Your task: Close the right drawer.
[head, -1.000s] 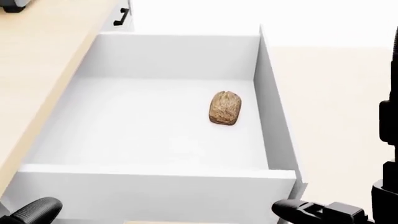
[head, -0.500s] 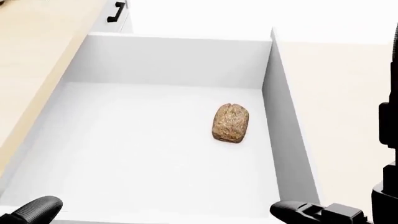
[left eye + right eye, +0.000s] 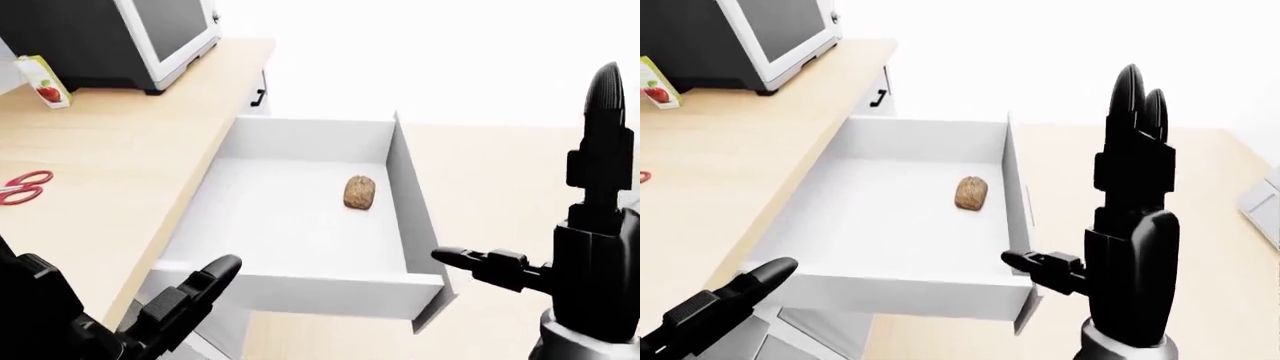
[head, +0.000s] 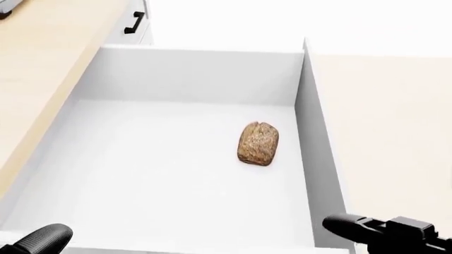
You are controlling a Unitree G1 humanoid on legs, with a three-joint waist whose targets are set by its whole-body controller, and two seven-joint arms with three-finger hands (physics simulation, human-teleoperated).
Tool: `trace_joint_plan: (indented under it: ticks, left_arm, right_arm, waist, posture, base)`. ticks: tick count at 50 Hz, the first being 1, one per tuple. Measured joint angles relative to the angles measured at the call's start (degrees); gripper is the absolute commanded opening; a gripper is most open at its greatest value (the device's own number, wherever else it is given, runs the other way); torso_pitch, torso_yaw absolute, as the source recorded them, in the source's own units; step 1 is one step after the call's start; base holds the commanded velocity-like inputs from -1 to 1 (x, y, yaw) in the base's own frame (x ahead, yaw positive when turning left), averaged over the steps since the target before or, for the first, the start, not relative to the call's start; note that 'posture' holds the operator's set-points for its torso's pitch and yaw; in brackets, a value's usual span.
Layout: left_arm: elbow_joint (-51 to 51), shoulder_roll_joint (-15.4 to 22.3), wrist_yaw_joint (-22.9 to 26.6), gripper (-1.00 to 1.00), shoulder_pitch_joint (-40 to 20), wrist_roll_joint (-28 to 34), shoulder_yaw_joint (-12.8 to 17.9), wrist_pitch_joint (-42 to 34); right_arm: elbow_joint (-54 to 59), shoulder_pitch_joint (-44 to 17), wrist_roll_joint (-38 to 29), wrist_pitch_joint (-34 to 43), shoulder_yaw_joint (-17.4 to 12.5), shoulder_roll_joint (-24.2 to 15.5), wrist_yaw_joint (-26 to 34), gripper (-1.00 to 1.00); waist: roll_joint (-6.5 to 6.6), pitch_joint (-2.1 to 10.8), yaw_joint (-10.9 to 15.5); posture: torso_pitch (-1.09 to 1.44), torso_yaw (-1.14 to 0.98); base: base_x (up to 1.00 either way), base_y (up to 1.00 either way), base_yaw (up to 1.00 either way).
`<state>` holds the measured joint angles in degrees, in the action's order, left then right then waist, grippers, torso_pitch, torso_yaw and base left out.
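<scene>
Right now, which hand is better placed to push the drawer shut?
Right, probably. The right hand stands open beside the drawer front's corner, thumb near the panel; the left hand sits lower by the counter edge.

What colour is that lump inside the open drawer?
Mottled brown and tan; the lump shows best in the head view.

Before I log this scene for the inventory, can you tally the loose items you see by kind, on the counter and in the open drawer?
Bread loaf, in the drawer: 1
Red scissors, on the counter: 1
Carton with an apple picture: 1
Microwave-like appliance: 1
Total: 4
</scene>
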<state>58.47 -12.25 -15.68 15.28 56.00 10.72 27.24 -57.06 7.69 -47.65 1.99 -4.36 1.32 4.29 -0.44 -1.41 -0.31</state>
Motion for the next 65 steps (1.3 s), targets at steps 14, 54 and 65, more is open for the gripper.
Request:
trace_joint_plan:
  ticks: [14,54,65]
  left_arm:
    - [-0.1,-0.1,0.3,1.0,-0.3,-0.1,0.0,-0.2]
    - [-0.1,0.3,0.2,1.0,-0.1,-0.2,-0.4,-0.8]
    - [-0.2,-0.1,0.8,1.0,-0.6,-0.1,-0.6,-0.7]
  right_arm:
    - [-1.1,-6.9,10.1,8.6,-12.4,0.1,5.0,1.0]
    - [50.0,-4.3,29.0,-10.6,-29.5,-12.2,-11.5,1.0]
    - [83.0,-7.8,34.2,-27.0,-24.7,-19.0,-21.2,1.0]
  waist:
    - [-0.11,0.14,0.1]
    - [-1.28,0.34,0.3]
    - [-1.28,0.23,0.4]
  posture:
    - [0.0,0.0]
    - [0.0,0.0]
    - [0.0,0.0]
  base:
    - [0.0,0.0,0.0]
    - [0.0,0.0,0.0]
    - [0.0,0.0,0.0]
